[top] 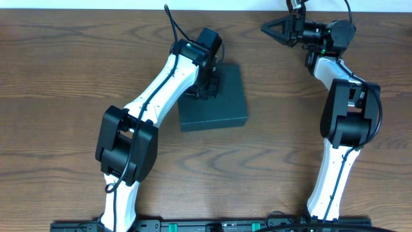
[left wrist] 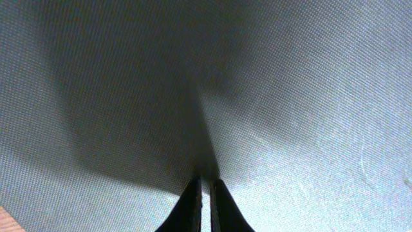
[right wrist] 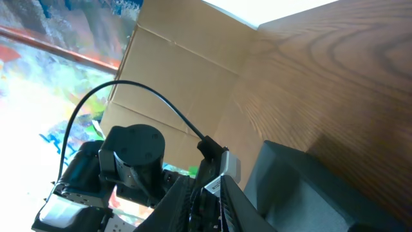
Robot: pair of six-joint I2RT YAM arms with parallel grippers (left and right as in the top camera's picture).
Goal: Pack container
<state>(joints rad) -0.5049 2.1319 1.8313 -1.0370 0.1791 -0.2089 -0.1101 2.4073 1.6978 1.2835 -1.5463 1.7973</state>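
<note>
While left arm (top: 161, 84) bends over container (top: 225, 106), right arm (top: 341, 116) extends.

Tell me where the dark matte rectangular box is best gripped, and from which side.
Probably its right edge. The dark matte rectangular box lies flat and closed on the wooden table, so the broad top offers nothing to pinch. The left arm covers the far-left part, while the right edge is free. Come in low from the right, jaws above and below that edge.
</note>
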